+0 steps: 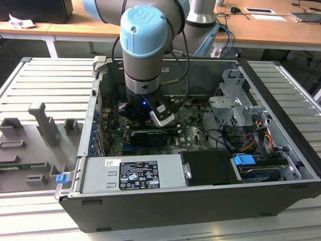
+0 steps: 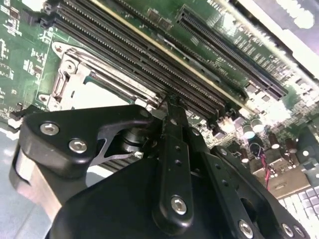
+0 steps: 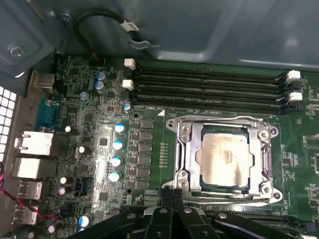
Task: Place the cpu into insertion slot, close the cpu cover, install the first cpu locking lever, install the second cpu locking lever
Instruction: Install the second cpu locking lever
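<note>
In the first wrist view the cpu [image 3: 224, 158] lies flat in the insertion slot [image 3: 175, 188], its pale beige face showing through the window of the cpu cover [image 3: 259, 154], which lies down over it. Thin wire levers run along two sides of the frame, one of them the lever [image 3: 224, 118] on the memory-slot side. My gripper [image 3: 172, 195] is shut with nothing between its fingers, its tips just off the socket's edge. The second wrist view shows the gripper [image 2: 172, 104] beside the socket [image 2: 65, 82]. In the exterior view the gripper [image 1: 143, 118] reaches down into the computer case.
Long black memory slots [image 3: 209, 87] run beside the socket. A black ribbed card [image 1: 150, 135] stands in front of the arm, a grey power supply box [image 1: 133, 173] at the case front, and a metal drive cage [image 1: 235, 108] with cables at the exterior view's right.
</note>
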Controlling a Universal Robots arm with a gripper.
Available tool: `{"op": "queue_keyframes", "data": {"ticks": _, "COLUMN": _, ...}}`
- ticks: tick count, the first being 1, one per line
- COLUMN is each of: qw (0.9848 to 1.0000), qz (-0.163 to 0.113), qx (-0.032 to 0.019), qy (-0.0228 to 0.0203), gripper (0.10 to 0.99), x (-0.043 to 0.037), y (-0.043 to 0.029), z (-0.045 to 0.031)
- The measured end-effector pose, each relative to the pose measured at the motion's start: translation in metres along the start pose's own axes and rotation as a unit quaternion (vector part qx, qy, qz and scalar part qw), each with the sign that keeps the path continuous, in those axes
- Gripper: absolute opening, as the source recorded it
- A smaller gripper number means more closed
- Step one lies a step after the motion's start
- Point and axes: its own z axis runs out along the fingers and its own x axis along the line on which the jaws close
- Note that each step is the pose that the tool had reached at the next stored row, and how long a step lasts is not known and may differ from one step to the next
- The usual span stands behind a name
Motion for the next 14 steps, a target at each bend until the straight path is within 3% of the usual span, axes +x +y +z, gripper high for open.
{"op": "queue_keyframes", "data": {"ticks": 5, "qw": 1.0000, "qz": -0.003, "qx": -0.0036, "qy": 0.0006, "gripper": 0.106, "x": 0.0005, "y": -0.0016, "z": 0.0050}}
{"op": "queue_keyframes", "data": {"ticks": 8, "qw": 0.9999, "qz": -0.004, "qx": -0.0096, "qy": 0.0001, "gripper": 0.106, "x": 0.0008, "y": -0.0014, "z": 0.0049}}
{"op": "queue_keyframes", "data": {"ticks": 14, "qw": 0.9999, "qz": -0.004, "qx": -0.0099, "qy": 0.0003, "gripper": 0.106, "x": 0.0009, "y": 0.0024, "z": -0.0122}}
